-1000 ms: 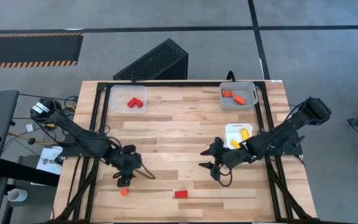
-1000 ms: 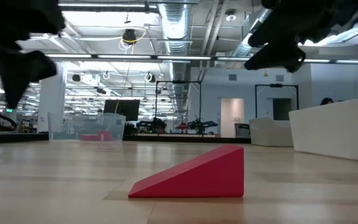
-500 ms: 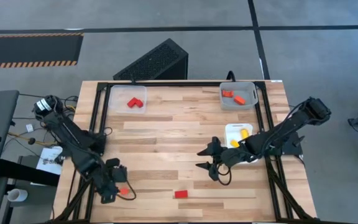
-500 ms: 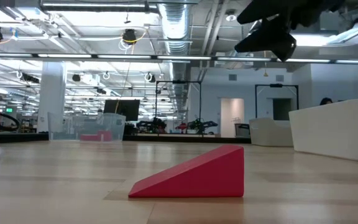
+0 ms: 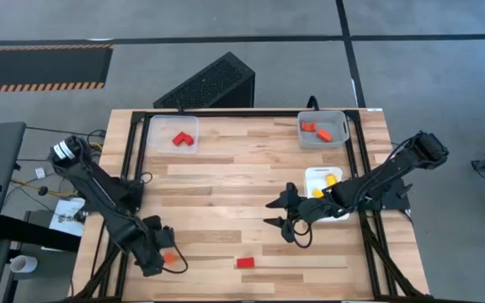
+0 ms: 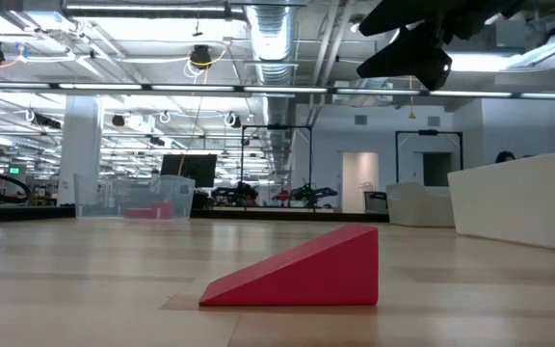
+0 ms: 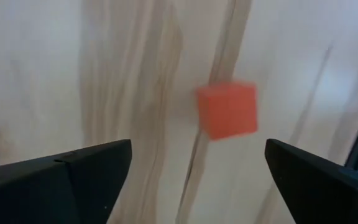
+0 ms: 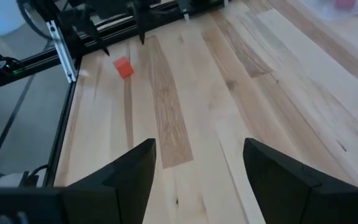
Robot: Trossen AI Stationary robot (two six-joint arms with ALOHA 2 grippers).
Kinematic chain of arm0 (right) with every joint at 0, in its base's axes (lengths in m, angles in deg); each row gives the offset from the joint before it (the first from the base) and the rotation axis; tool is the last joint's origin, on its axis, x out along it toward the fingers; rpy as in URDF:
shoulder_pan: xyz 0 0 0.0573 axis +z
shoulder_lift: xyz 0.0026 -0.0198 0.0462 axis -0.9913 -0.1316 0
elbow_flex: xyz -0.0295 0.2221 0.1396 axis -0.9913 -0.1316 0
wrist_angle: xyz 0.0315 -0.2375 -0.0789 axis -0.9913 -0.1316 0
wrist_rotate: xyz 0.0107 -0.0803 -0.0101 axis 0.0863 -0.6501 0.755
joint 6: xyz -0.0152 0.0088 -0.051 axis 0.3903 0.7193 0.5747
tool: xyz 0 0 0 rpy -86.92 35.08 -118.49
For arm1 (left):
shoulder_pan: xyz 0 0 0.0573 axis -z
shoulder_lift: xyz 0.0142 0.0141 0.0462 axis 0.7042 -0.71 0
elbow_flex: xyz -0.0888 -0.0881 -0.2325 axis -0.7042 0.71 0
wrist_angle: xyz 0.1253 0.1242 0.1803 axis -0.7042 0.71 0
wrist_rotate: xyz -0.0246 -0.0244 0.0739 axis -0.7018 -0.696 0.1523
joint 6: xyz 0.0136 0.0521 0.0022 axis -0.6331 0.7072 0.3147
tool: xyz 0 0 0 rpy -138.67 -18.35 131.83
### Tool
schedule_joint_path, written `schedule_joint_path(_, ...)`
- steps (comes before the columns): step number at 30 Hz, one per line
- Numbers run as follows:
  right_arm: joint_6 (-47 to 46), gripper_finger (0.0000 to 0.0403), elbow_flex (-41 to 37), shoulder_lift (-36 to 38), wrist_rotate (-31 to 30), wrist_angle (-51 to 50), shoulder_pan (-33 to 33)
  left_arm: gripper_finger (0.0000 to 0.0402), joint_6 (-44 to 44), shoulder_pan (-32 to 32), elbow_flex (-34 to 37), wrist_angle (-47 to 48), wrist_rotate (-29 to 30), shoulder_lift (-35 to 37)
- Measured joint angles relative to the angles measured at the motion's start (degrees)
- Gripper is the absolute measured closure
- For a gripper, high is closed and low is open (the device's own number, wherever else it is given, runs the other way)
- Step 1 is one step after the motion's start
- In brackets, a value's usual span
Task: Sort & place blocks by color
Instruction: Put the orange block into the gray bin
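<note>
A small orange cube (image 5: 169,259) lies near the table's near-left corner. My left gripper (image 5: 155,257) hovers just left of it, open. In the left wrist view the cube (image 7: 227,110) shows ahead of the gripper (image 7: 197,149), between the lines of its two fingers and untouched. A red wedge (image 5: 244,263) rests flat on the near part of the table and fills the low view (image 6: 306,270). My right gripper (image 5: 269,213) is open above the table's middle, right of centre, and holds nothing (image 8: 196,149); the cube shows far off (image 8: 123,67).
A clear tray (image 5: 175,135) with red blocks sits at the far left. A grey tray (image 5: 322,128) with orange blocks sits at the far right. A white tray (image 5: 322,181) with yellow blocks lies beside the right arm. Bare wood stretches across the table's middle.
My left gripper has swung from above the cube toward the table's near-left corner and down, out of the low view, and now sits beside the orange cube. My right gripper has drifted slightly left and up. The cube and the wedge have stayed put.
</note>
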Motion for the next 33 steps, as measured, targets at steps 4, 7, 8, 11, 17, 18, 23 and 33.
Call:
schedule_joint_path(4, -0.17, 0.0138, 0.00, 0.00, 0.00, 0.33, 0.02, 0.0038, 0.22, -0.16, 0.00, -3.56, -3.22, -3.95)
schedule_joint_path(7, -0.17, 0.0138, 0.00, 0.00, 0.02, 0.33, 0.00, 0.0035, 1.01, -0.16, 0.00, -8.78, -2.85, -6.16)
schedule_joint_path(8, -0.17, 0.0138, 0.00, 0.00, 0.02, 0.33, 0.02, 0.0035, 1.04, -0.21, -0.01, -9.82, -2.43, -6.81)
schedule_joint_path(11, -0.17, 0.0138, 0.00, 0.00, 0.01, 0.47, 0.01, 0.0035, 0.39, -0.72, -0.02, -8.91, -2.06, -9.08)
schedule_joint_path(17, -0.15, 0.0138, 0.00, 0.04, 0.02, 1.66, 0.00, 0.0038, -0.80, -2.54, -0.49, -5.67, -2.34, -12.29)
schedule_joint_path(18, -0.15, 0.0138, 0.00, 0.03, 0.02, 1.58, 0.00, 0.0042, -0.16, -2.85, -0.47, -5.64, -2.29, -12.33)
schedule_joint_path(23, -0.13, 0.0138, 0.00, 0.02, 0.02, 1.55, 0.00, 0.0105, 5.14, -4.49, -0.21, -4.17, -2.36, -11.42)
schedule_joint_path(33, -2.03, 0.0138, 0.00, 0.04, -0.04, 2.08, 0.00, 0.0302, 19.75, -8.86, 0.24, -1.68, 11.77, -9.60)
